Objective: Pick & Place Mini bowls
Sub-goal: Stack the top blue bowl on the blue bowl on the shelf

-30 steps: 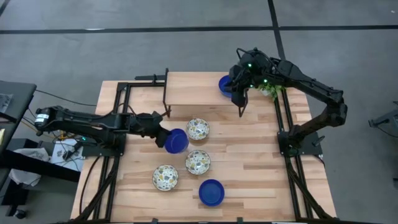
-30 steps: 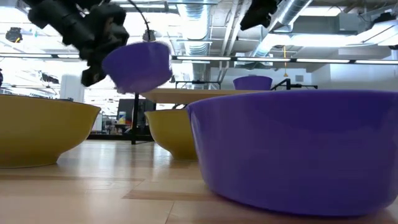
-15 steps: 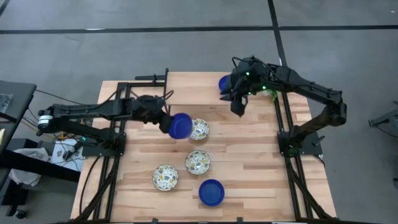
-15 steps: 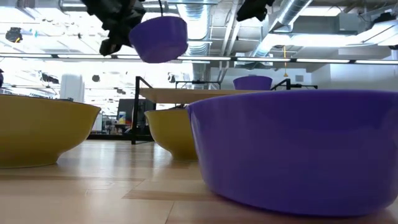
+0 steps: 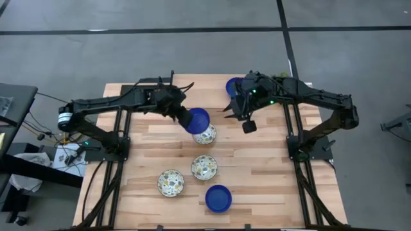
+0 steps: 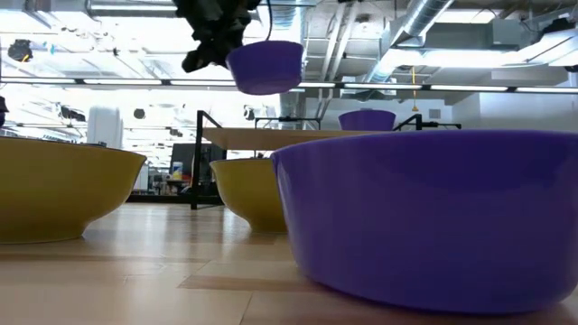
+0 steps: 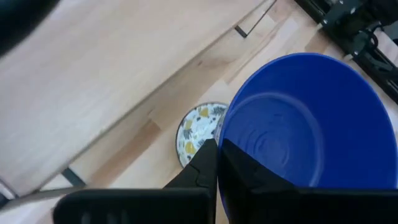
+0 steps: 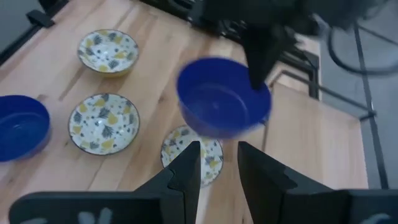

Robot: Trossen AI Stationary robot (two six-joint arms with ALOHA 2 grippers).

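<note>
A glossy cobalt blue bowl (image 5: 198, 119) is held aloft by the left gripper (image 5: 185, 115), jaws clenched on its rim w/ one finger inside and one outside (seen best in the left wrist view), directly above a cream speckled bowl (image 5: 205, 135) that sits on the wooden counter (image 5: 257, 167). The right gripper (image 5: 246, 120) is hung nearby over the counter, jaws parted and nothing grasped. A second blue bowl (image 5: 232, 86) is found at the far edge by the right arm; a third blue bowl (image 5: 218, 198) sits at the near edge, w/ two more speckled bowls (image 5: 204, 167) (image 5: 171, 182) between. The bowls are judged hard, glazed, probably ceramic: stiff, light enough for a rim pinch, but slick and chippable, so a firm rim grip and gentle set-down are called for. Shapes are round and shallow w/ thin walls, approx. identical, so they'd likely nest. The counter is pale plank wood, matte.
</note>
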